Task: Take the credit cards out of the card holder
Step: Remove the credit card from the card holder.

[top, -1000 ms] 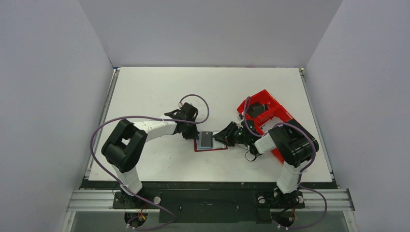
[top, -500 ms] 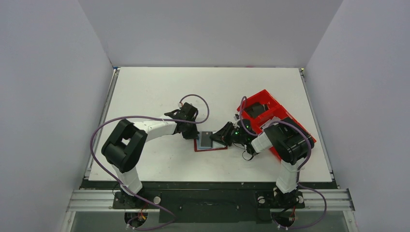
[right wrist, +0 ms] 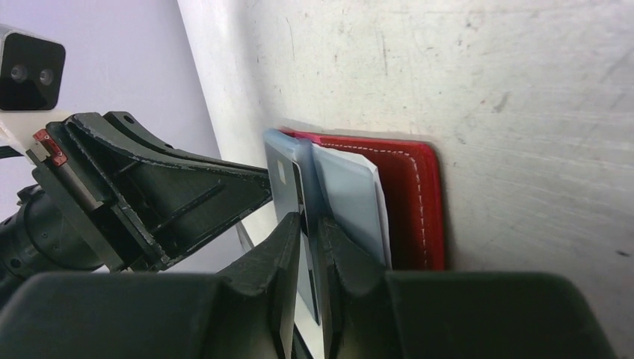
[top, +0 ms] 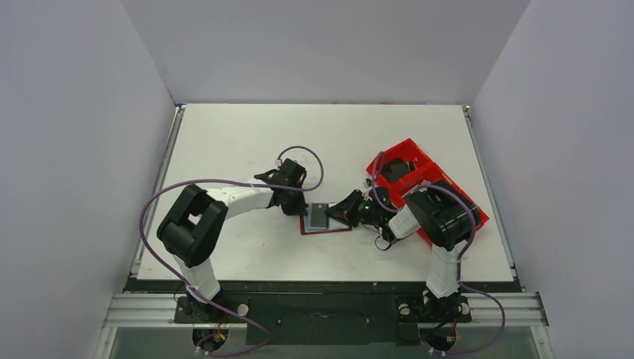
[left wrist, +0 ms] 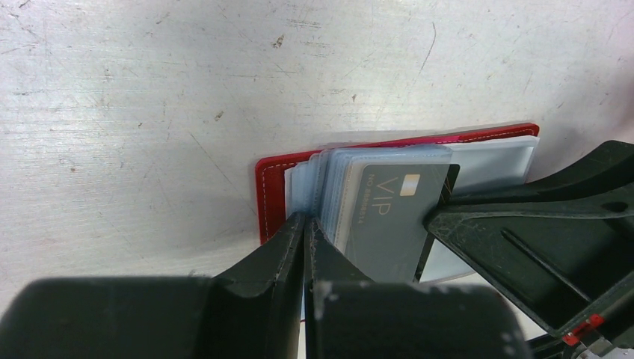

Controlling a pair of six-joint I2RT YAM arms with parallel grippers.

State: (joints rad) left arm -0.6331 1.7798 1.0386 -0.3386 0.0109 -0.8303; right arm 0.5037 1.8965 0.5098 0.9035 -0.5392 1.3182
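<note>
The dark-red card holder (top: 327, 229) lies open on the table between both arms, its clear sleeves fanned up (left wrist: 271, 194) (right wrist: 419, 202). My left gripper (top: 302, 211) (left wrist: 308, 224) is shut on the sleeves at the card holder's left side. A grey-blue credit card (top: 319, 216) (left wrist: 392, 217) marked VIP sticks out of a sleeve. My right gripper (top: 334, 215) (right wrist: 310, 228) straddles that card's (right wrist: 284, 183) right edge. Its jaws stand a narrow slit apart, and a sliver of light shows between one finger and the card. No other credit card shows.
A bright red compartment tray (top: 404, 144) stands at the right, partly under my right arm. In the right wrist view the left gripper's black fingers (right wrist: 187, 202) sit close on the far side of the holder. White tabletop lies around the holder.
My right gripper has slid left onto the card's edge, and its jaws have narrowed around it. The left gripper and the holder have not moved.
</note>
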